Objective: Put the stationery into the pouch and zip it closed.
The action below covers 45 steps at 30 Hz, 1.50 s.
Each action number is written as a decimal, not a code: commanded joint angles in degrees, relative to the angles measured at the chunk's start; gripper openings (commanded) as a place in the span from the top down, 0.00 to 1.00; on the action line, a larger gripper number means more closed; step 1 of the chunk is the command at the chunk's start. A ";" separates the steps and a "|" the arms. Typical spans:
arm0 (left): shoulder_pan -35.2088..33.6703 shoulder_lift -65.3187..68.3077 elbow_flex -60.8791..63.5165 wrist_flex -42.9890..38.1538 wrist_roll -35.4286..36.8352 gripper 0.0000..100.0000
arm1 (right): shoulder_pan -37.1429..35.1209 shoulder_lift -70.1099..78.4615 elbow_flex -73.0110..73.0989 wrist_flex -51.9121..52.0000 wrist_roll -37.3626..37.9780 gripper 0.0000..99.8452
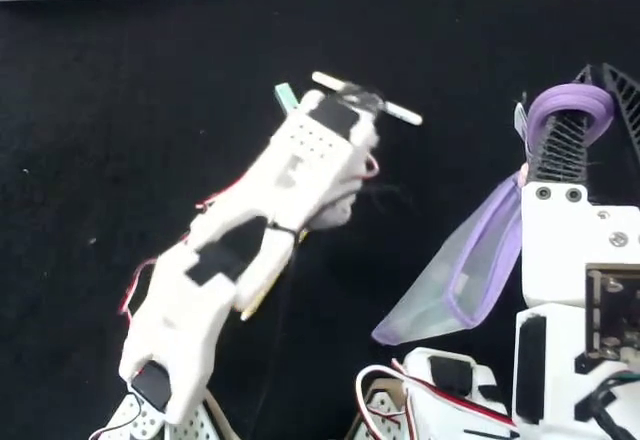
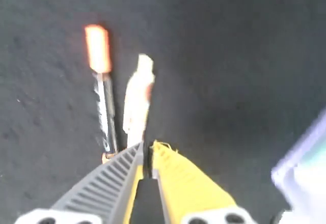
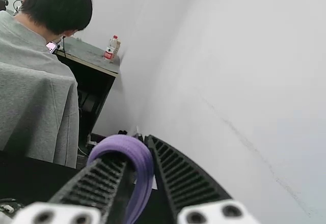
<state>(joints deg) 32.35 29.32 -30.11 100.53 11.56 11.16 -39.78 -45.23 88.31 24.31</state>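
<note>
Here the left gripper (image 2: 146, 155) has its fingers pressed together on nothing; the orange-capped pen (image 2: 100, 81) and a white piece (image 2: 136, 104) lie on the table (image 2: 244, 56) just past the tips. The right gripper (image 3: 137, 152) clenches the lifted pouch (image 1: 480, 250).

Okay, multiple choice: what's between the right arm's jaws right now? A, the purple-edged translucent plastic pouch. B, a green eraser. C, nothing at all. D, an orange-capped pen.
A: the purple-edged translucent plastic pouch hangs from the right arm's jaws, which are closed on its purple band.
</note>
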 commanded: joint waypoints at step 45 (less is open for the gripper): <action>8.92 -68.40 73.01 -41.58 -12.13 0.95 | 0.62 -0.04 -1.71 0.35 -0.97 0.99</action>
<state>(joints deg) 44.31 -29.58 30.46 74.42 1.27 11.16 -39.78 -45.49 88.31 24.13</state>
